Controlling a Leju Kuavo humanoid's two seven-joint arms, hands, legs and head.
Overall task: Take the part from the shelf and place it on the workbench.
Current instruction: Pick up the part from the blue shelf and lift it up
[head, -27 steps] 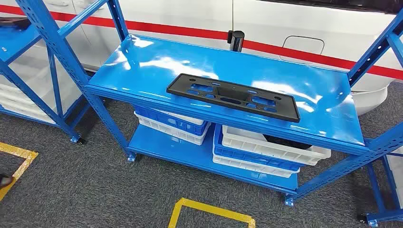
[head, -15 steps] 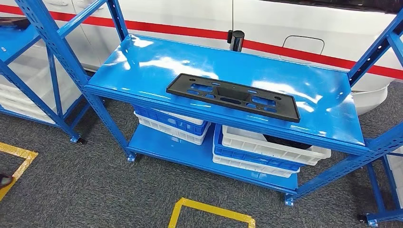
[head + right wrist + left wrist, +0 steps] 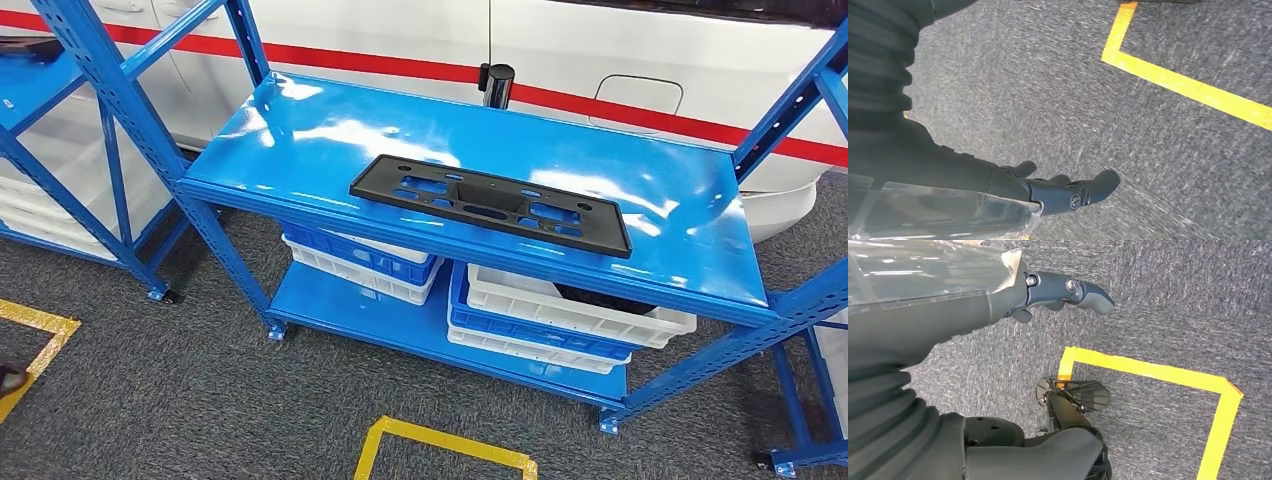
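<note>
Your left hand [image 3: 1058, 297] hung down over the grey carpet [image 3: 1173, 300]. Its fingers [image 3: 1088, 292] stuck out straight, and it held nothing. Under it you could see yellow tape [image 3: 1148, 372] on the carpet, bent in a corner.

Your right hand [image 3: 1058, 190] hung over the carpet too. Its fingers [image 3: 1098, 185] were a little apart and it held nothing. Another strip of yellow tape [image 3: 1188, 87] lay on the carpet well away from that hand.

From your head you looked down at a blue shelf [image 3: 300, 130]. The part [image 3: 490, 204] was a long, flat, black plate with holes cut in it. It lay flat on the top board of the shelf, near the middle and close to the front edge, turned a bit so its right end sat nearer to you. Nothing touched it.

On the lower board stood blue and white crates [image 3: 560, 315], stacked one on another. One white crate had something dark inside; you could not tell what it was. A short black and silver post [image 3: 496, 84] stood behind the shelf. Behind that was a white car [image 3: 620, 60] with a red stripe. Another blue shelf [image 3: 60, 150] stood to the left, and more yellow tape [image 3: 440, 445] marked the carpet in front.
</note>
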